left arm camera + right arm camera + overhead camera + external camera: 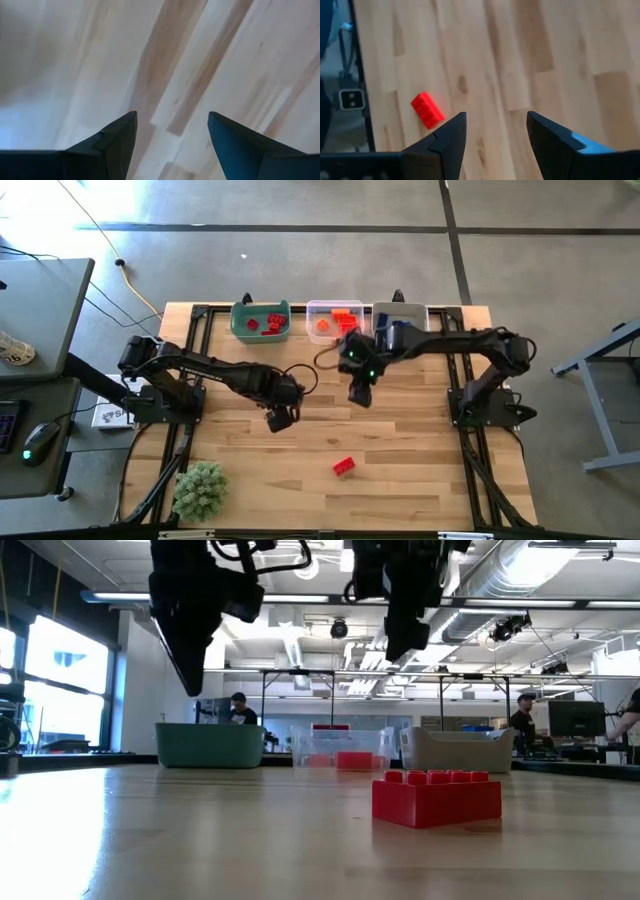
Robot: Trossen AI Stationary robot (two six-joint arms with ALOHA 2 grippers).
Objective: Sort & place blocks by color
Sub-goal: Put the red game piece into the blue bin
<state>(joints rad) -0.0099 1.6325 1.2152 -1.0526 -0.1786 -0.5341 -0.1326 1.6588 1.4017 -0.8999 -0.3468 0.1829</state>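
One red block lies alone on the wooden worktop, toward six o'clock of centre. The low view resolves its studded top and oblong body; only the high view shows red blocks in the green bin and orange ones in the clear bin at twelve o'clock. Left end effector hangs raised over mid-worktop, fingers spread, holding nothing. Right end effector, at its three o'clock and also raised, is likewise spread and empty, arm reaching in from the right.
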